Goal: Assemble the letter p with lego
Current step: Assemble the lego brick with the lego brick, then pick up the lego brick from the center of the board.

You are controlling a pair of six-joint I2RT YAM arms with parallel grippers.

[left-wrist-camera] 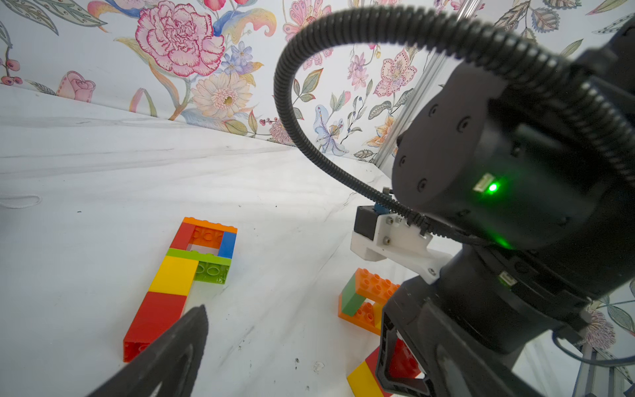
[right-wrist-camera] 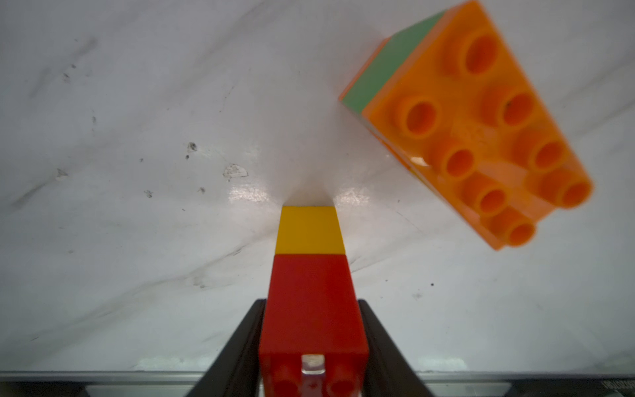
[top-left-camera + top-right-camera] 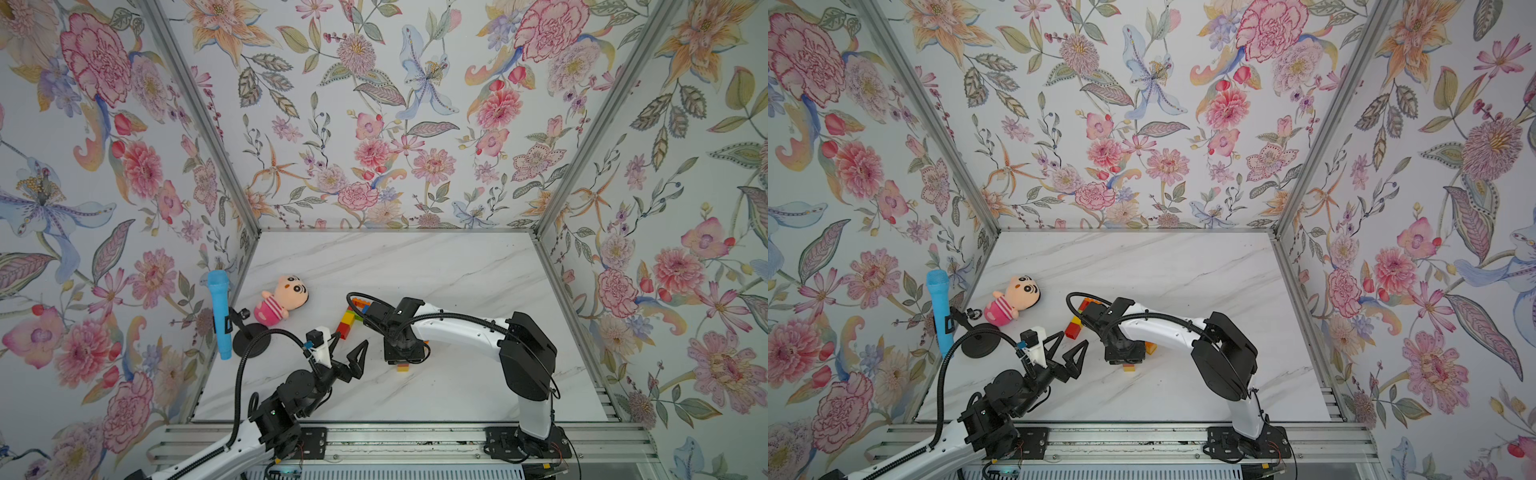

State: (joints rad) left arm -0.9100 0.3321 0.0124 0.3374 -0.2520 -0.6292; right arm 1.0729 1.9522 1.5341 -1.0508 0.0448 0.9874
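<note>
A flat lego p shape (image 1: 192, 268) of red, yellow, green, orange and blue bricks lies on the marble table (image 3: 457, 270); its coloured column shows in both top views (image 3: 347, 322) (image 3: 1074, 326). My left gripper (image 1: 295, 319) hovers wide open just in front of its red foot, holding nothing. My right gripper (image 2: 311, 306) points straight down, its fingers loosely on both sides of a red brick on a yellow one (image 2: 309, 275), which stands upright on the table. Beside that stack stands an orange and green lego piece (image 2: 474, 130) (image 1: 364, 299).
A pink plush doll (image 3: 282, 301) lies at the left of the table. A blue microphone (image 3: 219, 311) on a black round stand (image 3: 251, 338) is by the left wall. Flowered walls close in three sides; a metal rail (image 3: 395, 440) runs along the front.
</note>
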